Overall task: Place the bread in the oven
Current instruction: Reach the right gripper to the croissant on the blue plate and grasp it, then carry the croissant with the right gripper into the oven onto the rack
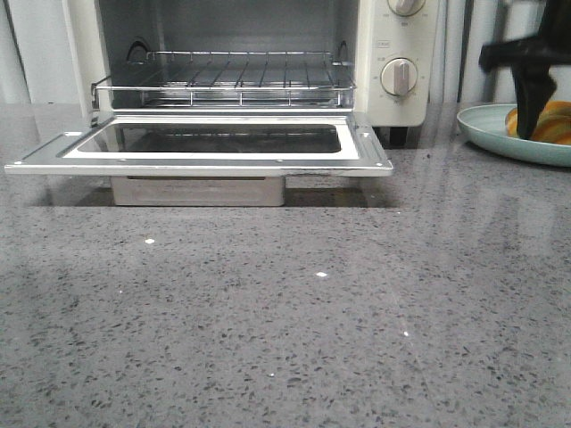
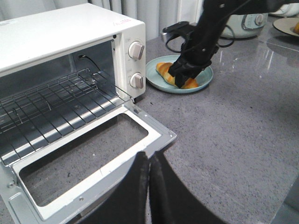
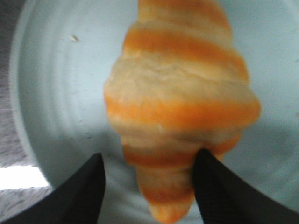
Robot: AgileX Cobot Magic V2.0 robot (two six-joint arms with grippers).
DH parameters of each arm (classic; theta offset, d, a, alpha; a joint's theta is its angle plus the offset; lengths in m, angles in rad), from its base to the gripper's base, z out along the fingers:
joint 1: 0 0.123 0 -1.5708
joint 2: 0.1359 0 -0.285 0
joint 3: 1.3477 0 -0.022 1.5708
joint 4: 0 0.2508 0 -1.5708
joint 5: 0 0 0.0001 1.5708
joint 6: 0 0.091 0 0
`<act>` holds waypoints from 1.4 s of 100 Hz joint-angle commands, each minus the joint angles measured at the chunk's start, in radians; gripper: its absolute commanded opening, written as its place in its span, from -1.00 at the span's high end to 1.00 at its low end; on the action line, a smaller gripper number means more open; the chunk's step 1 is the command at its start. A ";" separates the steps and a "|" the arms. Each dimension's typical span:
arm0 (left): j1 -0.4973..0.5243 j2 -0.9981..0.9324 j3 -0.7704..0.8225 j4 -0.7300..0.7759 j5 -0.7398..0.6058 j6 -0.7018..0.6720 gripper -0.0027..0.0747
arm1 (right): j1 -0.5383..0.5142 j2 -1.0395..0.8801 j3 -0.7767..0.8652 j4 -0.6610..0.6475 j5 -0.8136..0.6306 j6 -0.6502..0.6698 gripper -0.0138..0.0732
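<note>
The bread (image 3: 177,102), a striped golden-orange roll, lies on a pale blue plate (image 3: 56,93) to the right of the oven (image 1: 393,53). It also shows in the front view (image 1: 553,125) and the left wrist view (image 2: 163,71). My right gripper (image 3: 149,161) is open, lowered onto the plate, its fingers straddling the bread's tapered end; one finger touches it, the other stands apart. The oven door (image 1: 366,152) is dropped open and the wire rack (image 1: 241,76) is bare. My left gripper (image 2: 149,156) is shut and empty, above the door's front right corner.
Two round knobs (image 1: 399,77) sit on the oven's right side. A white rice cooker (image 2: 243,23) and another plate (image 2: 287,25) stand at the back of the grey speckled counter (image 1: 285,321). The open door (image 2: 154,135) juts out over the counter.
</note>
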 commanded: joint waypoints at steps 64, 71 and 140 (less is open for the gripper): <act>-0.002 -0.001 -0.019 -0.012 -0.051 -0.002 0.99 | 0.028 -0.361 -0.037 -0.087 -0.239 0.002 0.83; -0.002 -0.001 -0.019 -0.012 -0.055 -0.002 0.99 | 0.068 -0.449 -0.037 -0.085 -0.266 -0.024 0.83; -0.076 -0.001 -0.019 0.016 -0.141 -0.002 0.99 | 0.656 -0.319 -0.039 -0.125 -0.365 -0.320 0.84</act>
